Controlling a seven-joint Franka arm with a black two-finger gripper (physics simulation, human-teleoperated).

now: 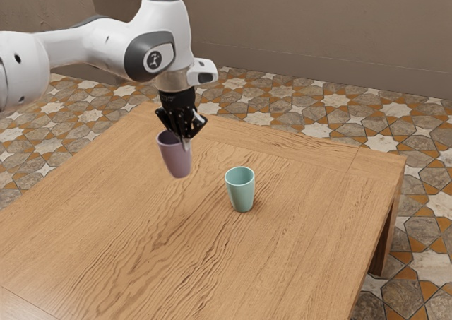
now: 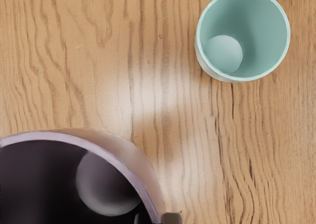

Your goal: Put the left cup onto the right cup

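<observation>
A purple cup (image 1: 175,155) hangs upright above the wooden table (image 1: 141,235), lifted clear of its surface. My gripper (image 1: 181,138) is shut on the cup's rim from above. A teal cup (image 1: 240,188) stands upright on the table to the exterior view's right of the purple one, a short way apart. In the wrist view the purple cup (image 2: 74,179) looms large and close under my hand, its dark inside showing, while the teal cup (image 2: 242,33) sits open-mouthed further off on the table.
The table's far edge (image 1: 282,140) and its corner at the exterior view's right (image 1: 395,166) border a patterned tile floor (image 1: 339,108). Bare wood lies in front of both cups.
</observation>
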